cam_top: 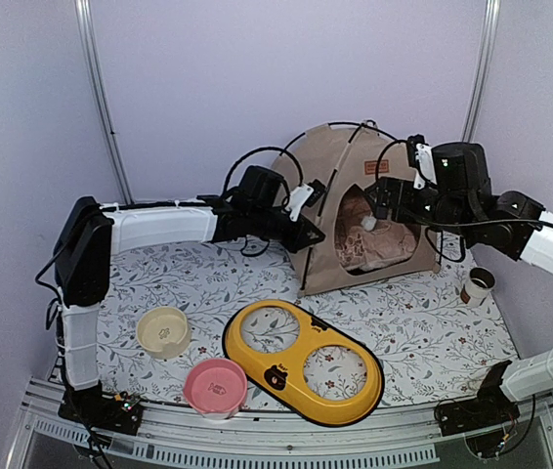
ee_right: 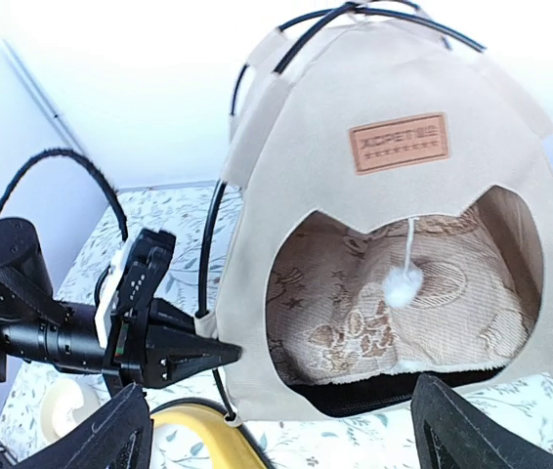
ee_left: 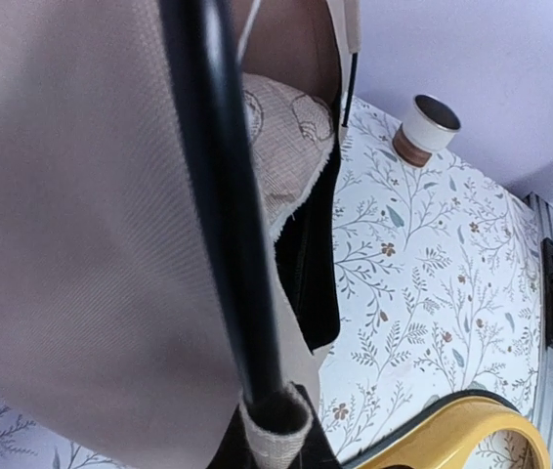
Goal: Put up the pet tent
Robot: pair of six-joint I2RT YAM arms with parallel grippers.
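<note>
Standing pet tent (ee_right: 384, 225), left fingers (ee_right: 193, 354) (closed) at corner, right fingers (ee_right: 110, 435) spread

The pet tent's (ee_right: 306, 176) brown label patch (ee_right: 399, 143) reads "XCPET".

Beige pet tent (cam_top: 345, 156) upright, blk poles (ee_left: 228, 195) arched over top, wht pom-pom (ee_right: 403, 285) hangs in front opening.

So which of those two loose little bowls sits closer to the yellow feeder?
The pink bowl, right beside the yellow feeder; the cream bowl sits farther left.
</note>
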